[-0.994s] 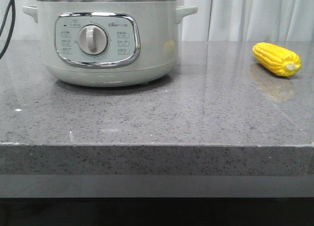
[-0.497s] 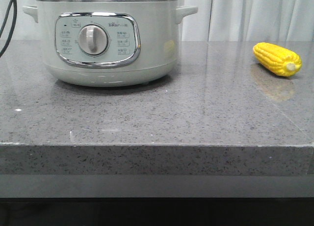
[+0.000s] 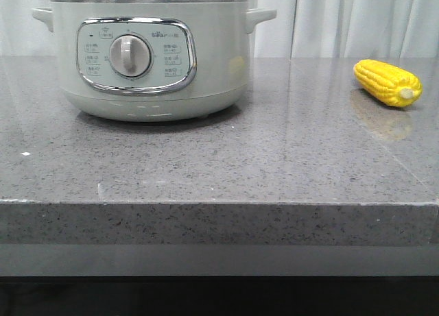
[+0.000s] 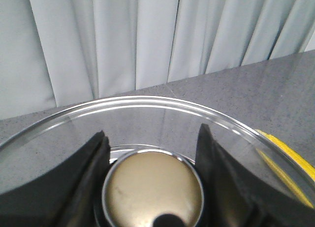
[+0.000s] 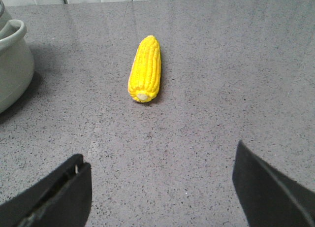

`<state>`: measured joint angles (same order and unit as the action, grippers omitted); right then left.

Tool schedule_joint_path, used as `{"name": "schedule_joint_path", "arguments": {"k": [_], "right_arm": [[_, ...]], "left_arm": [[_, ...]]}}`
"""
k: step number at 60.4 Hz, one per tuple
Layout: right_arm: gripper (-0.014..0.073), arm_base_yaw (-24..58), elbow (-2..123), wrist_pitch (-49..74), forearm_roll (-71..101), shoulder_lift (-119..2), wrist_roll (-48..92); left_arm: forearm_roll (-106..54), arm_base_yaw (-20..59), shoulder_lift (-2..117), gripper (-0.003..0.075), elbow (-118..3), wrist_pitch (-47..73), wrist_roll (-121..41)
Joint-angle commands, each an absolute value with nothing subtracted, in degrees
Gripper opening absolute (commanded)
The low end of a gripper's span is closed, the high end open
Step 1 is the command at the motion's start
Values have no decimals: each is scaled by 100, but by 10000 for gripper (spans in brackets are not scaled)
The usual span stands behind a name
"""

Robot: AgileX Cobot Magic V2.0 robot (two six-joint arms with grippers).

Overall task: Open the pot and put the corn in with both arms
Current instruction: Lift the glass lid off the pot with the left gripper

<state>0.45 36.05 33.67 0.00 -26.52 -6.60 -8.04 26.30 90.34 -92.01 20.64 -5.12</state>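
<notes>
The pale grey-green pot (image 3: 147, 55) stands at the back left of the counter, its steel rim bare and no lid on it. The yellow corn (image 3: 387, 82) lies at the back right, stub end toward the front. Neither gripper shows in the front view. In the left wrist view my left gripper (image 4: 152, 138) is shut on the round metal knob (image 4: 152, 187) of the glass lid (image 4: 147, 109). In the right wrist view my right gripper (image 5: 160, 155) is open and empty above the counter, with the corn (image 5: 145, 69) ahead of it and the pot's side (image 5: 12, 59) beside.
The grey speckled counter (image 3: 226, 165) has its front edge near the camera. White curtains (image 3: 357, 21) hang behind it. A yellow strip, probably the corn (image 4: 290, 163), shows through the lid's edge.
The glass lid that sat on the pot's rim has gone up and out of the front view. The black cable at the far left has also left the view. Pot and corn have not moved.
</notes>
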Motion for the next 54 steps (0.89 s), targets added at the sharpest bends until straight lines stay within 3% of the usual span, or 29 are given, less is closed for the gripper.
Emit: {"name": "schedule_joint_path", "arguments": {"k": [1, 14, 30, 54], "right_arm": [[602, 10, 3792, 2924, -81, -2725, -646], [602, 10, 3792, 2937, -81, -2725, -646], [602, 10, 3792, 2964, -81, -2725, -646], [602, 10, 3814, 2990, -81, -2807, -646]], "left_arm": [[-829, 2562, 8433, 188, -9487, 1570, -482], [-829, 2005, 7783, 188, -9271, 2099, -482], [-829, 1370, 6458, 188, -7964, 2161, -504], [-857, 1319, 4164, 188, -5851, 2374, -504]]}}
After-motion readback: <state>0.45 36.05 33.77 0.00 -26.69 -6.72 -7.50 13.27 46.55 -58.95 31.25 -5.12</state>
